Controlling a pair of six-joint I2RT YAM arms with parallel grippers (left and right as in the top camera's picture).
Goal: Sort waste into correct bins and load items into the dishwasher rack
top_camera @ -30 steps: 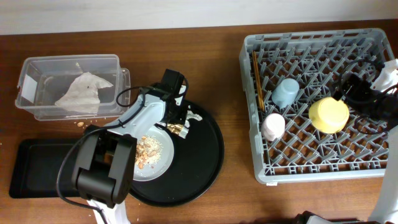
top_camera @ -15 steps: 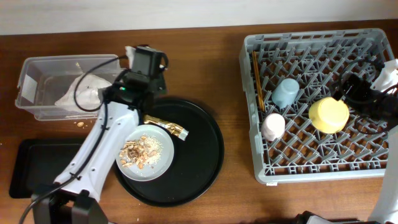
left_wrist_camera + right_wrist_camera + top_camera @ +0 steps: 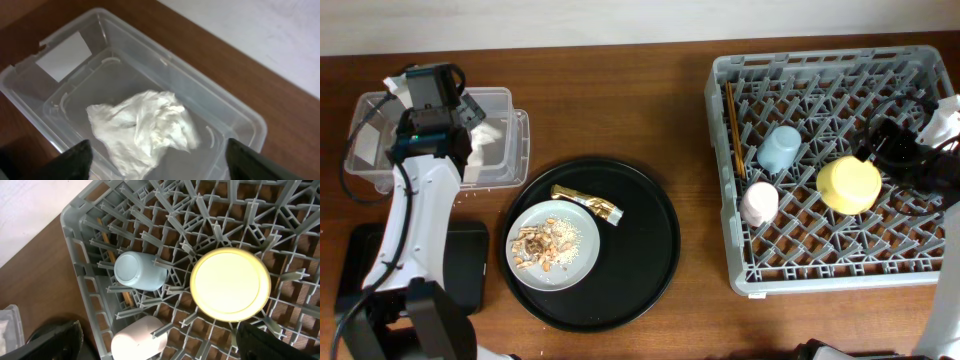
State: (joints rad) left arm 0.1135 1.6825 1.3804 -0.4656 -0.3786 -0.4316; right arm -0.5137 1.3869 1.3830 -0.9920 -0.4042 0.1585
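Note:
My left gripper (image 3: 445, 100) (image 3: 160, 167) hangs open over the clear tub (image 3: 512, 112) (image 3: 235, 107), nothing between its fingers. Crumpled white paper (image 3: 145, 127) (image 3: 485, 148) lies in the tub below it. A gold wrapper (image 3: 587, 203) and the grey plate (image 3: 572, 272) with food scraps (image 3: 540, 245) sit on the round black tray (image 3: 650, 250). My right gripper (image 3: 895, 150) (image 3: 160, 347) stands open and empty above the dishwasher rack (image 3: 820, 275) (image 3: 75, 235). In the rack are the yellow bowl (image 3: 848, 184) (image 3: 231, 284), blue cup (image 3: 779, 148) (image 3: 140, 271), pink cup (image 3: 758, 203) (image 3: 137, 340) and chopsticks (image 3: 733, 130) (image 3: 102, 240).
The shallow black rectangular tray (image 3: 365, 270) lies at the front left, partly under my left arm. A few crumbs (image 3: 450, 198) lie on the wooden table between it and the tub. The tub's lid edge sticks out at its right end.
My left arm has swung left from the round tray to above the tub, and its jaws have opened. The right arm has not moved.

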